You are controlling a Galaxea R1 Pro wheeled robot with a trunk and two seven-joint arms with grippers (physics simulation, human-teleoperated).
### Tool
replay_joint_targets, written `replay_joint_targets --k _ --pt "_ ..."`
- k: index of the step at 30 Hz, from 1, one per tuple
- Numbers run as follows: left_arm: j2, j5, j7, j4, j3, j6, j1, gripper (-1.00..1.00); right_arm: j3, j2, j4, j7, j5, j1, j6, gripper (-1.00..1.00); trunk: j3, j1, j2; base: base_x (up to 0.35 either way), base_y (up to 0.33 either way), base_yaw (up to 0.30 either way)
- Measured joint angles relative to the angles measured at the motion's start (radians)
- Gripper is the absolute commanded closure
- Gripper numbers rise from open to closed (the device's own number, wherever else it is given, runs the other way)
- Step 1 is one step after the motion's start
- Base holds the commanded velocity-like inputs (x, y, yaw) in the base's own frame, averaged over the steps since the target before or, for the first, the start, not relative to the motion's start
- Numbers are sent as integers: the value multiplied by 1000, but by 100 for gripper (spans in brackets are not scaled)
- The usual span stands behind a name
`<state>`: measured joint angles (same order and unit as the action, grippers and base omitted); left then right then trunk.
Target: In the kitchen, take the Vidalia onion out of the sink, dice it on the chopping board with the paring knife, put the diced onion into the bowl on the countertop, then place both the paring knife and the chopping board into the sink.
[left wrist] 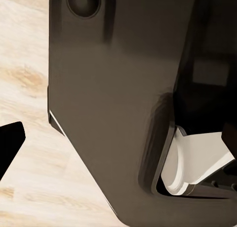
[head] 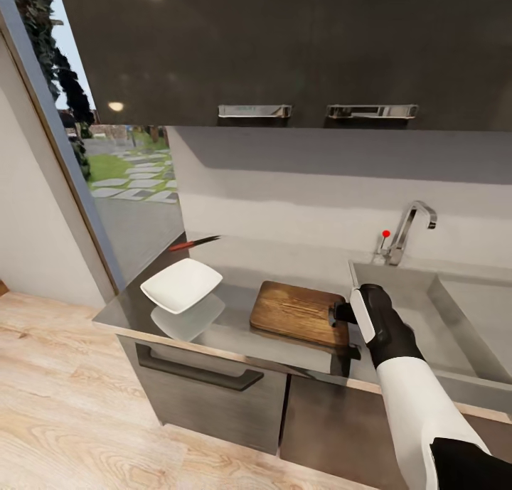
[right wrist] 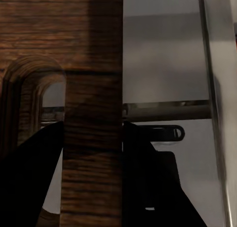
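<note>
Right end effector grips the chopping board at its sink-side edge

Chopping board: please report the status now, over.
Right pincer shut on chopping board at its sink-side edge. Board on countertop, beside sink. Paring knife at back, behind bowl. Left pincer state unclear.

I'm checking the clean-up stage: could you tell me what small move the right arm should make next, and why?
Probably lift the chopping board slightly and carry it toward the sink. The right gripper is clamped on the board's edge by the slot handle, a finger on each side, while the board lies on the countertop beside the basin.
</note>
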<state>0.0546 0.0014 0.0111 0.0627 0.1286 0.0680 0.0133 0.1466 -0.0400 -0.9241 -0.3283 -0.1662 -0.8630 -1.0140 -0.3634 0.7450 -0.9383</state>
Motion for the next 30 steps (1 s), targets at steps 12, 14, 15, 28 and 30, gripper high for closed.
replay_joint_targets --k 12,14,15,28,30 --pt "0 0 0 0 0 0 0 -100 0 0 0 0 0 0 0 -100 0 0 0 0 0 0" --pt "0 0 0 0 0 0 0 -100 0 0 0 0 0 0 0 -100 0 0 0 0 0 0" --pt "0 0 0 0 0 0 0 -100 0 0 0 0 -1 0 0 -100 0 0 0 0 0 0" --pt "0 0 0 0 0 0 0 -100 0 0 0 0 -1 0 0 -100 14 0 0 0 0 0" --pt "0 0 0 0 0 0 0 -100 0 0 0 0 -1 0 0 -100 17 0 0 0 0 0"
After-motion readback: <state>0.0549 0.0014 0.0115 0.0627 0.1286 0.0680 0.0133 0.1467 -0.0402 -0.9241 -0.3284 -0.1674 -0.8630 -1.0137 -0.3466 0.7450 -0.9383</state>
